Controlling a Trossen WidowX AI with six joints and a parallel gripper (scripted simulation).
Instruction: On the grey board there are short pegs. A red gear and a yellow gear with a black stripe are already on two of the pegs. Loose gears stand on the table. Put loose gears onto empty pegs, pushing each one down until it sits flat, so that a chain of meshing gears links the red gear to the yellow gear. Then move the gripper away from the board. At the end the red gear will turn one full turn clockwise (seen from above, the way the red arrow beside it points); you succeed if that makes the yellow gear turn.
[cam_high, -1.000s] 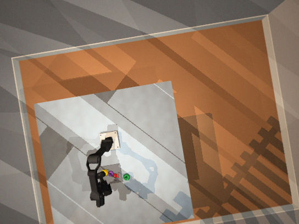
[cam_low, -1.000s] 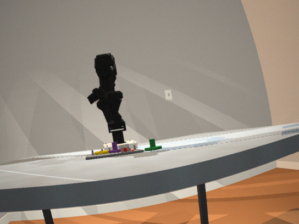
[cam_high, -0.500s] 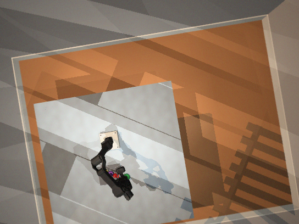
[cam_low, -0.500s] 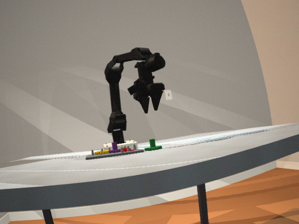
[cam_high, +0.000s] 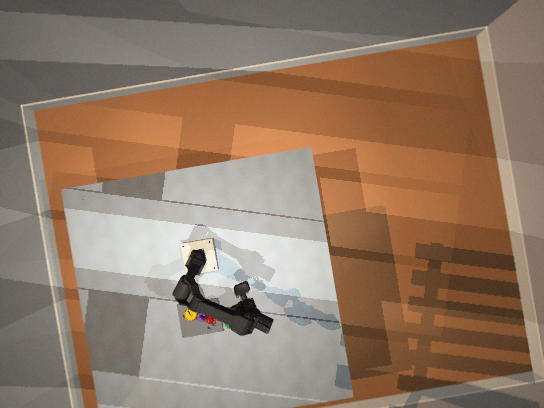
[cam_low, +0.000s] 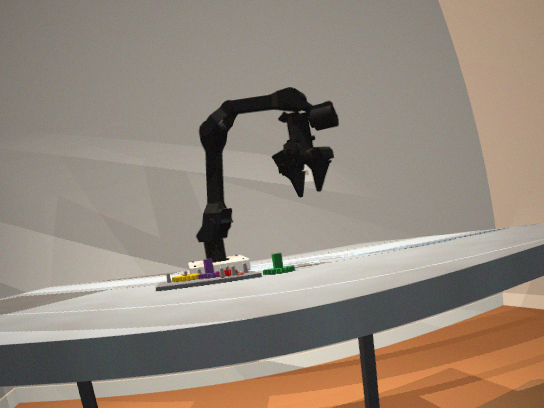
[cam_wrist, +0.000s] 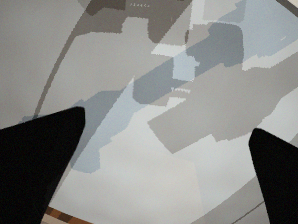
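Note:
The grey board (cam_high: 192, 330) (cam_low: 167, 288) lies on the table in front of the arm's base. The yellow gear (cam_high: 192, 315) (cam_low: 185, 277), the purple gear (cam_high: 201, 317) (cam_low: 208, 269) and the red gear (cam_high: 209, 318) (cam_low: 227, 273) stand in a row on it, purple in the middle. Purple sits low, close to both neighbours; exact tooth contact is too small to tell. A green gear (cam_high: 227, 326) (cam_low: 277, 262) stands upright on the table beside the board, partly hidden by the arm in the top view. My gripper (cam_low: 310, 193) (cam_wrist: 172, 127) is open and empty, high above the table, right of the board in the exterior view.
Short pegs, such as the left one (cam_low: 168, 278), rise from the board. The arm's white base plate (cam_high: 211, 248) (cam_low: 241, 262) is behind the board. The arm crosses above the board's edge in the top view. The wrist view shows only tabletop, shadows and a bit of floor.

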